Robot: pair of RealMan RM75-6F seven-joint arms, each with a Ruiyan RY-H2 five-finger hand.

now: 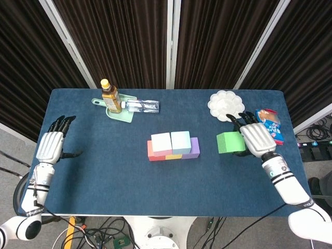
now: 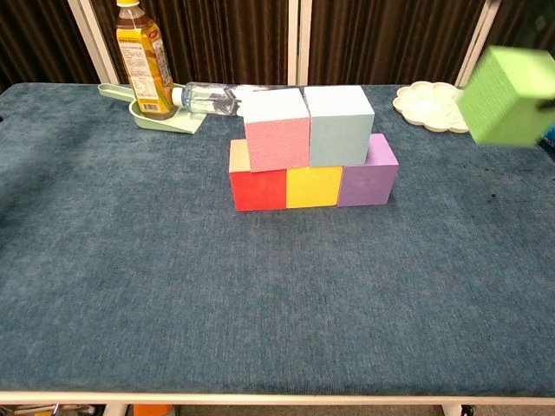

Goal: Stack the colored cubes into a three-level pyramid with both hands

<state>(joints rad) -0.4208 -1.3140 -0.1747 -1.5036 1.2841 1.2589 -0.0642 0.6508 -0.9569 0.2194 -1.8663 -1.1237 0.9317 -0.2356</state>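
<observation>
The right hand (image 1: pixel 252 139) is gripping the green cube (image 1: pixel 228 142), apparently lifted off the bench (image 1: pixel 104 176), to the right of the pink cube (image 1: pixel 161 141) and pale blue cube (image 1: pixel 181 139). The left hand (image 1: pixel 49 146) is hanging idle with fingers spread, well apart.

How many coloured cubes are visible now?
6. Red cube, yellow cube and purple cube below; pink cube and pale blue cube above; green cube held by the right hand.

Mid-bench, two cubes (image 2: pixel 309 126) sit atop three cubes (image 2: pixel 313 185); a held cube (image 1: pixel 228 142) hangs right of them, bottle (image 1: pixel 110 97) near the far-left corner.
</observation>
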